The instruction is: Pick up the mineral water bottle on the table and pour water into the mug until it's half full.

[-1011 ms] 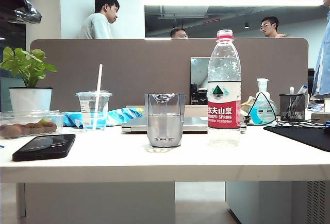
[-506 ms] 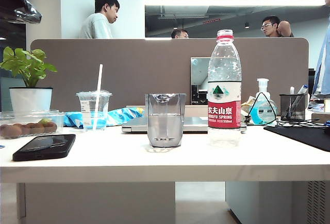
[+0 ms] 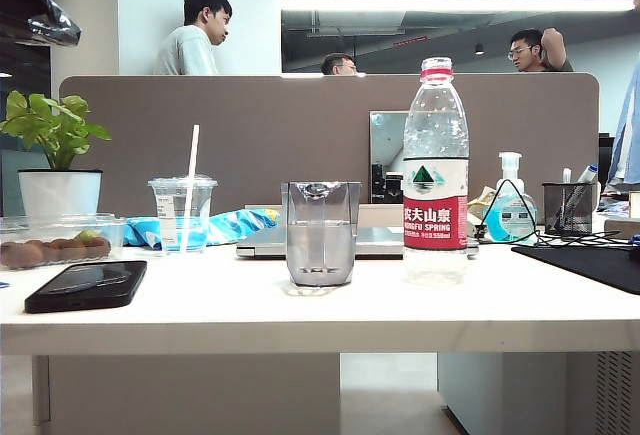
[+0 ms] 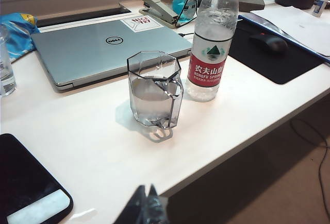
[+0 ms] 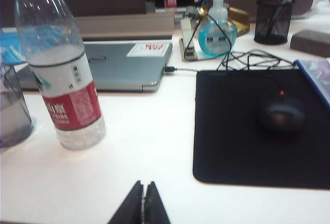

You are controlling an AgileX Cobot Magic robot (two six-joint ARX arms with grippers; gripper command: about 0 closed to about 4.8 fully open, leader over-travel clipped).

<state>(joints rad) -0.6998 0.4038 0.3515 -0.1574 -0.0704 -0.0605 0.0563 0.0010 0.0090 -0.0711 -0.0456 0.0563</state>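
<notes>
1. Mineral water bottle [image 3: 435, 167] stands upright on the table [image 3: 320, 305], a bit toward the right end and close to the front edge, with nothing gripping it.
2. Right gripper [image 5: 143, 202] hangs low over the front edge of the table with its fingers pinched together and empty. The bottle sits further in and off to one side of it, clearly apart.
3. Left gripper [image 4: 147, 206] is also at the front edge, fingers pressed together, holding nothing. The mug [image 4: 154, 90] is straight out beyond it, and the bottle is just past the mug, near it but not touching.
4. Only the left gripper shows up in the exterior view.
5. Bottle look: tall clear plastic, red-and-white label with Chinese characters and a green mountain logo, pinkish-red ring at the neck. In the exterior view droplets cling inside the upper part.
6. Mug is clear, faceted glass with a thick base, roughly half filled with water, and about half as tall as the bottle.
7. Behind both lies a closed silver laptop [image 4: 98, 49]. A black mouse pad [image 5: 258, 126] with a mouse [image 5: 281, 115] lies toward the right end, and a black phone [image 3: 85, 285] lies near the left front corner.
</notes>
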